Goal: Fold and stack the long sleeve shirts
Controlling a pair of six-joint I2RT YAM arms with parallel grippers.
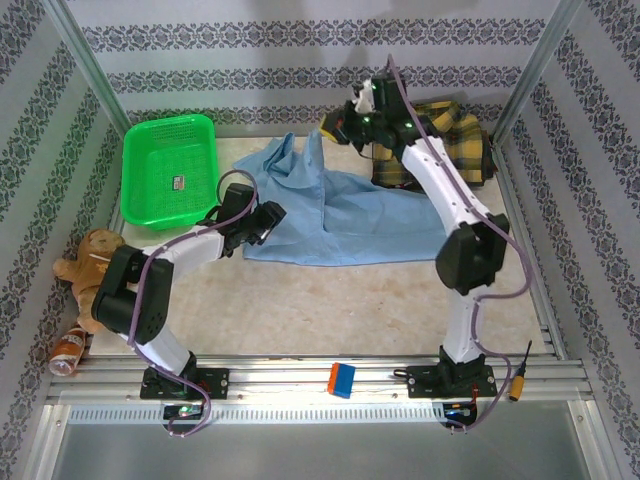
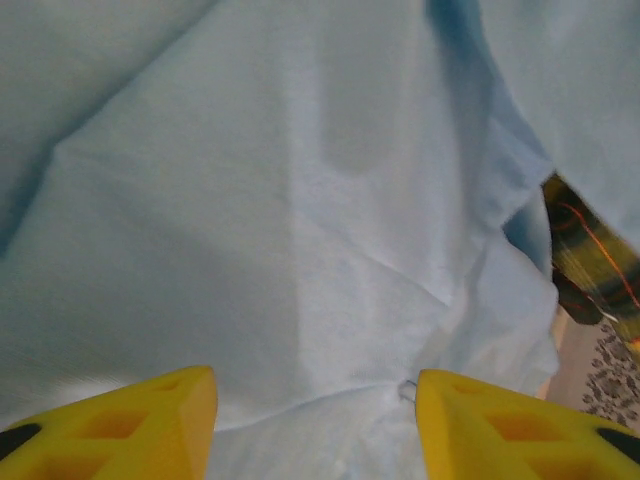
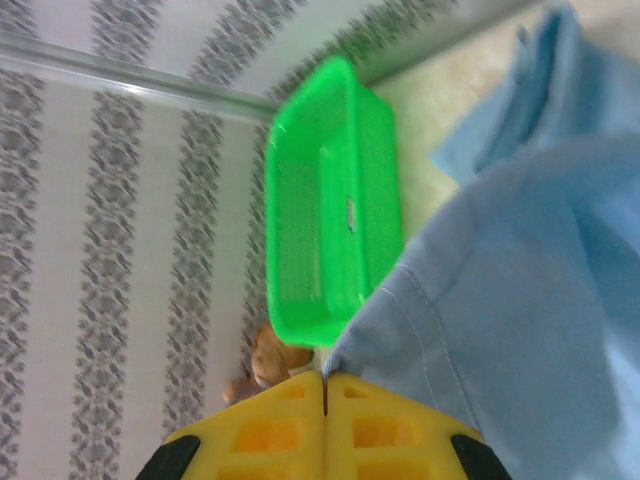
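Note:
The light blue long sleeve shirt lies crumpled across the middle of the table. The yellow-and-dark plaid shirt lies folded at the back right, partly under my right arm. My left gripper sits at the blue shirt's left edge. In the left wrist view its yellow fingers stand apart, open, with a fold of the blue shirt between them. A sliver of plaid shows at the right. My right gripper is raised at the back, shut on an edge of the blue shirt.
A green mesh basket stands at the back left. A brown stuffed toy and a bottle lie by the left wall. A red-and-blue block sits on the front rail. Patterned walls and metal posts enclose the table.

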